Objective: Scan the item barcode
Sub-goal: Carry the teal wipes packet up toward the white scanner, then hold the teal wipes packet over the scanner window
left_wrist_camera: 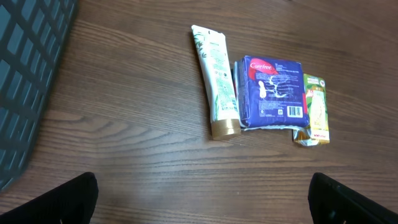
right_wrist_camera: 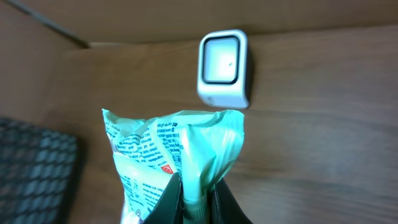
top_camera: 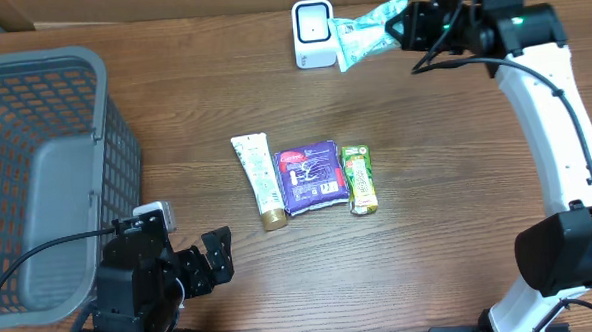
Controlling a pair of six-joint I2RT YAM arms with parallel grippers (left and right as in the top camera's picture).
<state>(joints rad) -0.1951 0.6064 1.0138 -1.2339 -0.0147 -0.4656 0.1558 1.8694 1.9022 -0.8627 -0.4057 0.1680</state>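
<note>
Packet (top_camera: 365, 31), green, pinched in right end effector (top_camera: 398, 23) just beside white scanner (top_camera: 313, 33); left end effector (top_camera: 212, 262) spread wide, high over bench (top_camera: 447, 179).

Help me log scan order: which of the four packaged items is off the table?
The mint-green packet, pinched by the right gripper beside the white scanner. The tube, the purple Carefree pack and the green-and-yellow pouch all lie flat mid-table.

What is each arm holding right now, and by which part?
The right gripper has its jaws shut on one end of the green packet, near the scanner. The left gripper, jaws open, holds nothing.
</note>
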